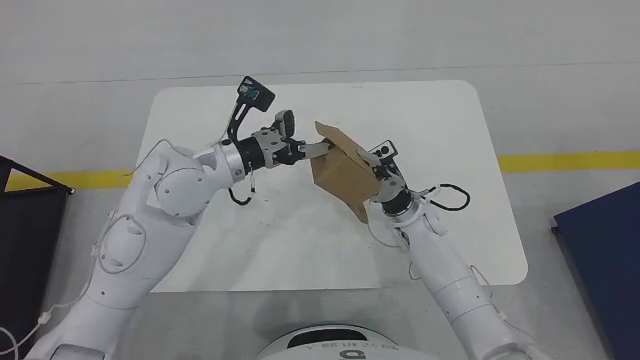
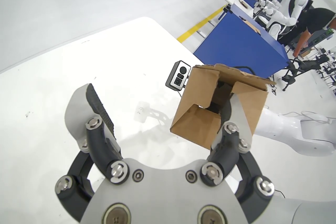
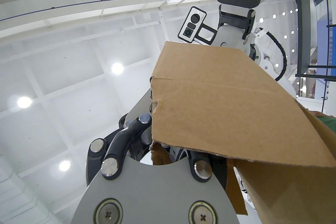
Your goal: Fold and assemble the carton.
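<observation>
Matt cardboard carton [image 2: 200,93], smooth white table [image 1: 300,245]

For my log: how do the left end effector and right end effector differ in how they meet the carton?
The left end effector is open, one finger inside the carton's open end, the other clear of it; the right end effector is at the carton's opposite side, its grip hidden by cardboard. The left one points across the table; the right one points upward. Both are at the carton.
</observation>
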